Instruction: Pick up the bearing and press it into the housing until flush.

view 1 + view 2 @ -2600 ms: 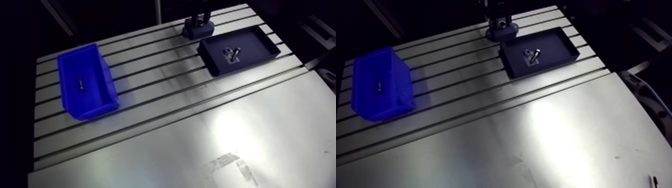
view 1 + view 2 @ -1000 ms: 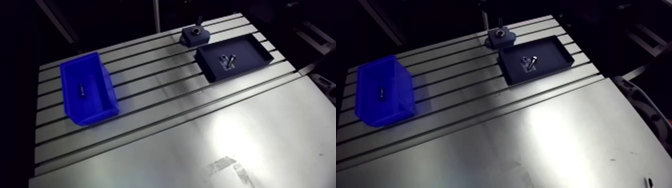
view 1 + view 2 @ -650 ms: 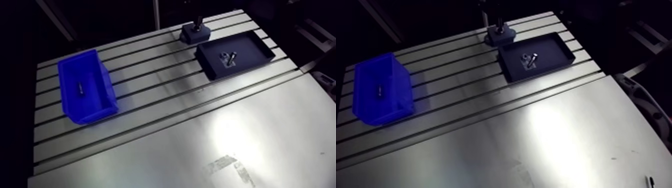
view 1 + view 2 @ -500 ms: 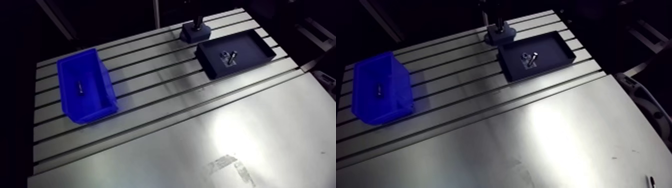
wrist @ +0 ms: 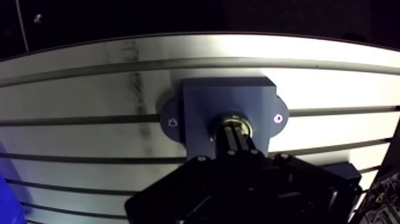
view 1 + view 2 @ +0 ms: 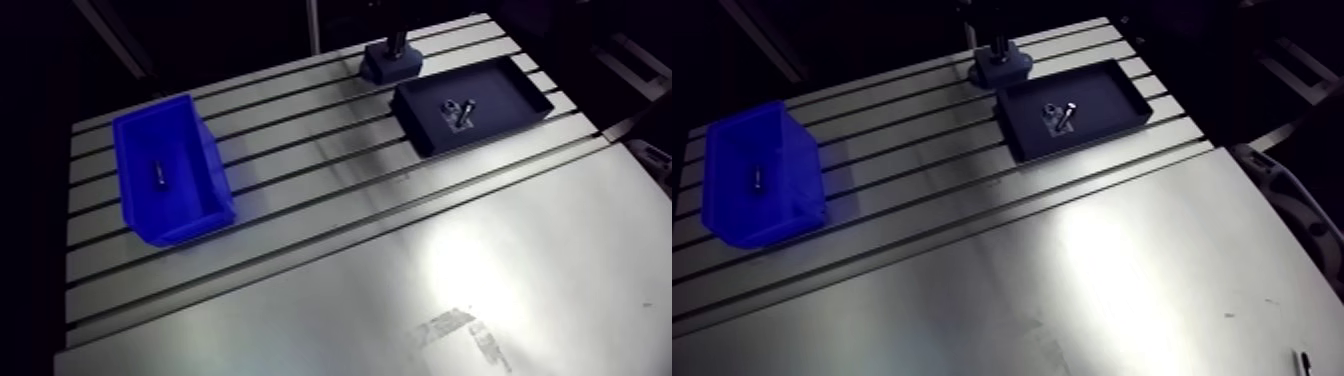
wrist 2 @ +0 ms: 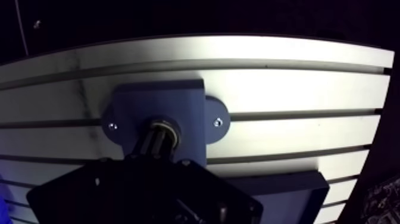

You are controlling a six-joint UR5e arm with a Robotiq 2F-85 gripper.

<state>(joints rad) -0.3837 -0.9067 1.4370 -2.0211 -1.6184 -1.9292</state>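
Note:
The dark blue housing block (image 5: pixel 196 101) is bolted to the slotted table at its far edge, also seen in the arm view (image 6: pixel 385 68). A pale metal bearing ring (image 5: pixel 225 119) sits in the housing's round bore. My gripper (image 5: pixel 236 127) stands straight above the bore with its two fingers pressed together, and their tips rest on the bearing. Nothing is held between the fingers. How deep the bearing sits in the bore is hidden by the fingertips. In the arm view the gripper (image 6: pixel 398 44) shows as a thin dark post on the housing.
A black tray (image 6: pixel 515 92) beside the housing holds a bolt and a nut (image 6: pixel 458 108). A blue bin (image 6: pixel 205 165) at the table's left holds a small dark part (image 6: pixel 158 172). The near half of the table is smooth plate.
Earlier the gripper stood on the housing, then rose off it and left the bore showing. It has since come back down onto the housing. The camera shifted slightly.

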